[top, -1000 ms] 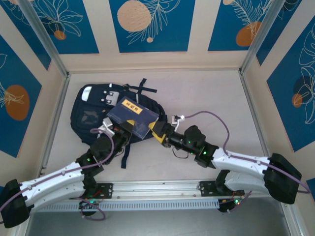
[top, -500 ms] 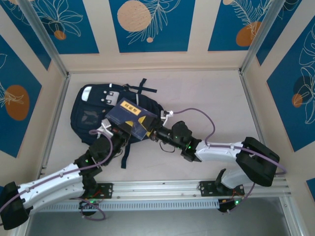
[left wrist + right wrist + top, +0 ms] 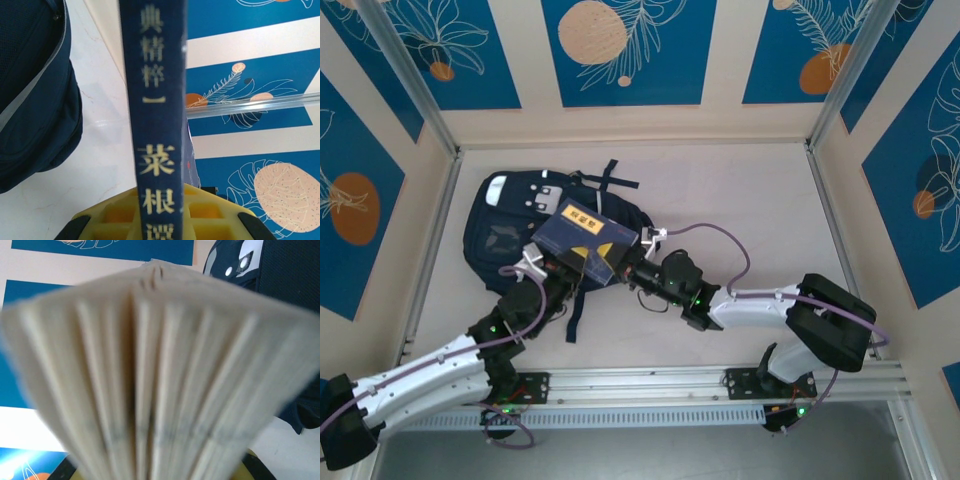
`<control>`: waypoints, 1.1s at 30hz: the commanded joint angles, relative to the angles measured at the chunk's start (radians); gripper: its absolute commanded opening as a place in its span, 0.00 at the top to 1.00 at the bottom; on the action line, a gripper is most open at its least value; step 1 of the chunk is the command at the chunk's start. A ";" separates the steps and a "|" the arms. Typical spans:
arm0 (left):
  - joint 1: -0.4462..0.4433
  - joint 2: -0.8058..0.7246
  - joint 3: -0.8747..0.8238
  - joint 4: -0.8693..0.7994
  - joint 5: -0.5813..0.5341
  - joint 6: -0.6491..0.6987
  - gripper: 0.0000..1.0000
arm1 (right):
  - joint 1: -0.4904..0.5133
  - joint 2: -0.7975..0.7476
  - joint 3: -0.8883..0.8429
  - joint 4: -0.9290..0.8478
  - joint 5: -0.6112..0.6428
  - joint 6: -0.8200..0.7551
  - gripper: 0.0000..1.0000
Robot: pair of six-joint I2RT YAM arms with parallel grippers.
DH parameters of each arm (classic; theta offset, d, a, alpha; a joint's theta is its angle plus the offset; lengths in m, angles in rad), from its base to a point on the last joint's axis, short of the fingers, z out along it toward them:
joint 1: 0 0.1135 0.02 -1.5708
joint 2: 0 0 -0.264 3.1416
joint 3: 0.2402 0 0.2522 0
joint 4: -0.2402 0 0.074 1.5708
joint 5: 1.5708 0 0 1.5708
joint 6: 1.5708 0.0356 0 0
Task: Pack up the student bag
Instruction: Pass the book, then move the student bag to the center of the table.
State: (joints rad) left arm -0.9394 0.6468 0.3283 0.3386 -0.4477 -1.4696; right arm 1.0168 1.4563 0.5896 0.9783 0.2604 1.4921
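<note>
Navy fabric fills the far left part of the table (image 3: 740, 200) in the top external view: the student bag (image 3: 505, 235) lies flat there, its white-grey patches toward the far left and its dark straps trailing to the near and far right. We see a navy book (image 3: 582, 238) with a yellow label over the bag's near right part, tilted, with one arm at each near corner. The left gripper (image 3: 563, 268) meets the book's near left edge. The right gripper (image 3: 628, 266) reaches in from the right and meets its near right edge.

From the left wrist, we look along the book's spine (image 3: 155, 125), which stands upright with gold Chinese characters running down it. The left gripper (image 3: 160, 222) is clamped narrowly on this spine, with a yellow finger (image 3: 112, 215) on either side of it. The student bag (image 3: 35, 100) bulges at the left, resting on the pale table (image 3: 105, 145).

From the right wrist, we face the book's cream page edges (image 3: 160, 365), blurred and fanned out from a pinch low in the frame. There the right gripper (image 3: 160, 475) holds them, a bit of yellow finger (image 3: 248, 462) showing beside the pages. Part of the student bag (image 3: 280, 290) lies beyond, at the upper right.
</note>
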 commanded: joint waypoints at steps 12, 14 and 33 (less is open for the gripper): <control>-0.004 -0.110 0.051 -0.315 -0.030 0.088 0.27 | -0.030 -0.404 -0.176 -0.306 0.196 -0.118 1.00; 0.007 -0.106 0.069 -0.326 -0.006 0.162 0.26 | -0.043 -0.490 -0.223 -0.374 0.215 -0.122 1.00; 0.144 0.607 0.774 -1.010 0.145 0.866 0.17 | -0.184 -0.992 -0.392 -0.908 0.127 -0.162 1.00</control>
State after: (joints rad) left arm -0.8284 1.2018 1.0355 -0.5392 -0.3412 -0.7483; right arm 0.8463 0.5056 0.2188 0.1265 0.4110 1.3560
